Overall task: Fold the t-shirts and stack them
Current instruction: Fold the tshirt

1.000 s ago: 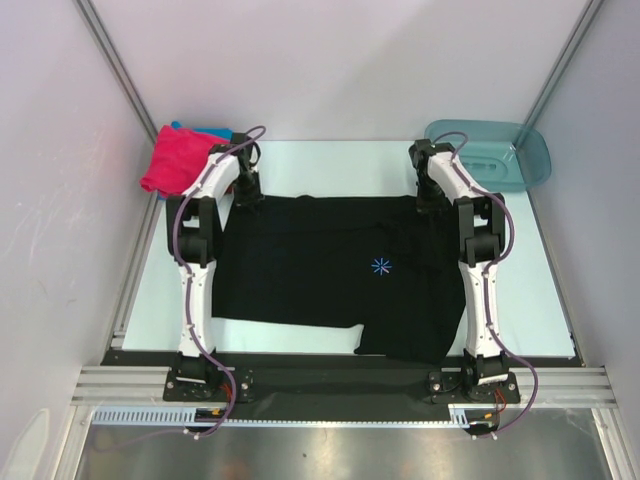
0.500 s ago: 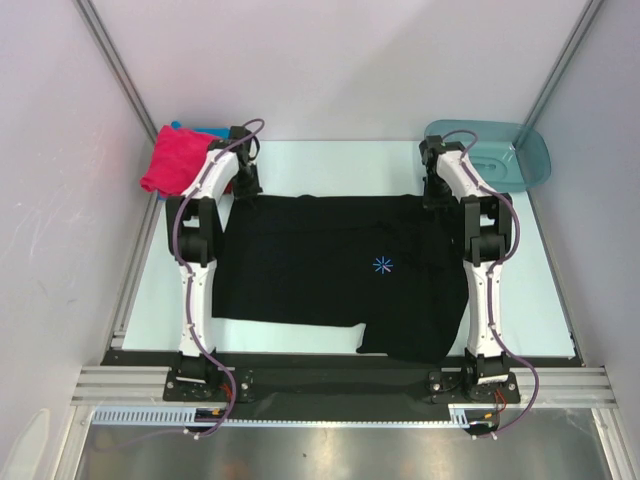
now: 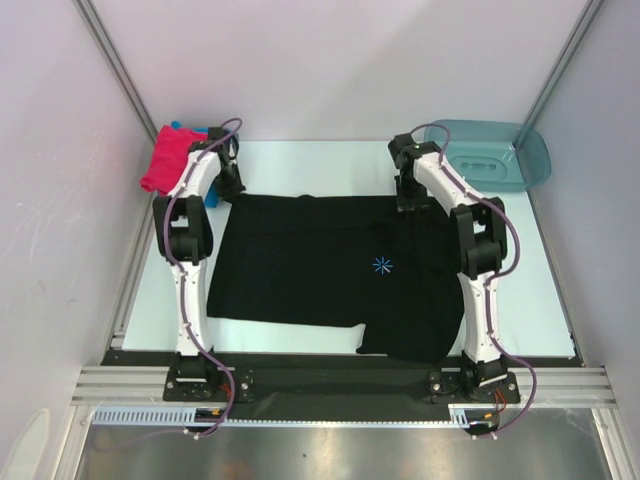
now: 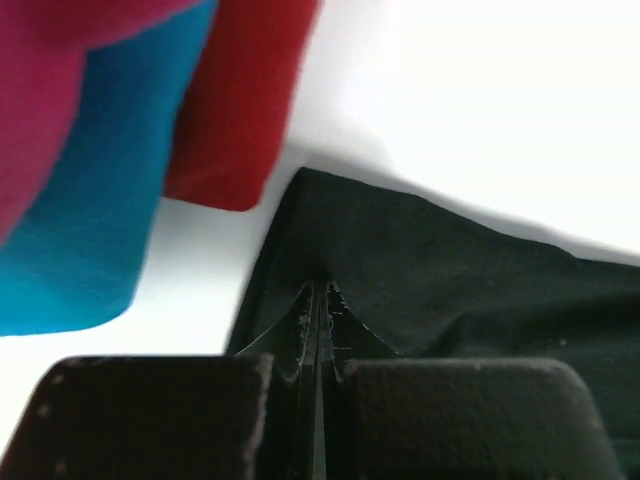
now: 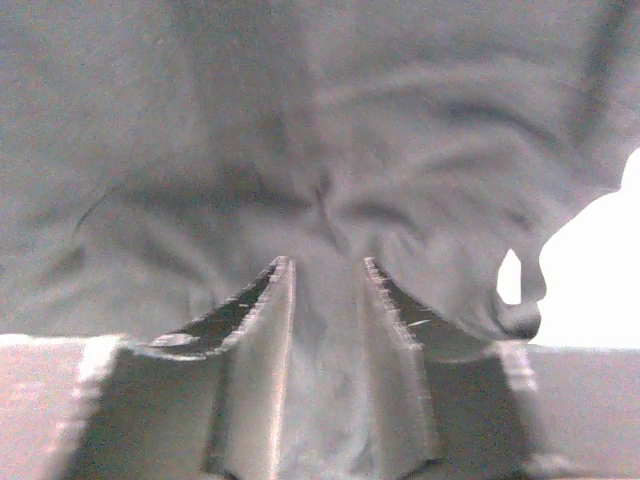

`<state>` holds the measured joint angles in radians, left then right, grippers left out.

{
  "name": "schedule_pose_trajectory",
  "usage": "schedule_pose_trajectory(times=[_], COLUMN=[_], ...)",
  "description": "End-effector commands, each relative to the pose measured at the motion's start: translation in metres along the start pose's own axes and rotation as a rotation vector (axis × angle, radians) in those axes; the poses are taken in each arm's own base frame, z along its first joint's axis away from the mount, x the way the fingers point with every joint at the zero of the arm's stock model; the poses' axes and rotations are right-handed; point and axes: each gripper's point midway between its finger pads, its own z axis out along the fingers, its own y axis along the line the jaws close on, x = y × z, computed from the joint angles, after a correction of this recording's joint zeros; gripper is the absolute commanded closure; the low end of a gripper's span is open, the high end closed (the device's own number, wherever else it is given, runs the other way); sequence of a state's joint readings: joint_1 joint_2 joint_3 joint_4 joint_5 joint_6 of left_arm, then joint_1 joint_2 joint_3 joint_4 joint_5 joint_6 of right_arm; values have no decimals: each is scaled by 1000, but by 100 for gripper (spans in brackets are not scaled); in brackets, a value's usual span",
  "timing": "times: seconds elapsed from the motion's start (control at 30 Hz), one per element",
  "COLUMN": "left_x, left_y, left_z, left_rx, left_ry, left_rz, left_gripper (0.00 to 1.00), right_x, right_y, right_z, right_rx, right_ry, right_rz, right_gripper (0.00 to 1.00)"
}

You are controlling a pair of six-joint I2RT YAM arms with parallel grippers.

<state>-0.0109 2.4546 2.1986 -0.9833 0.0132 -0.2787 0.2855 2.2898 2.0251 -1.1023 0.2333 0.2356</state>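
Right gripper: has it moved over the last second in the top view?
Yes. The right gripper has shifted left, away from the teal basin, above the black t-shirt.

Centre: shirt (image 3: 320, 270); far-left: folded stack (image 3: 165, 160); far-right: basin (image 3: 500, 155).

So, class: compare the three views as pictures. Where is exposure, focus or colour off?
Top external: evenly lit and sharp, though the black t-shirt shows barely any folds. Left wrist: the table is blown out to white, and the left tool is blurred near the lens. Right wrist: that black cloth reads washed-out grey, with the right tool soft.
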Motion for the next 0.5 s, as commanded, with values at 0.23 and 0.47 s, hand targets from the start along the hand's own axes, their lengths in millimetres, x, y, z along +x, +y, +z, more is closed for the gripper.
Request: schedule_pose_trajectory(times=[0.23, 0.47], left_x=[-17, 16], left_y=[-87, -136], left_z=[-97, -128], left_rx=[247, 343], left_ry=[-156, -164], left_rz=[60, 135], left_gripper=[96, 92], right_x=[5, 36], right_y=[-28, 19], right_z=[-93, -96], right_rx=[-29, -188], right_ry=[-57, 20], right_rz=[40, -64], right_gripper=[61, 61])
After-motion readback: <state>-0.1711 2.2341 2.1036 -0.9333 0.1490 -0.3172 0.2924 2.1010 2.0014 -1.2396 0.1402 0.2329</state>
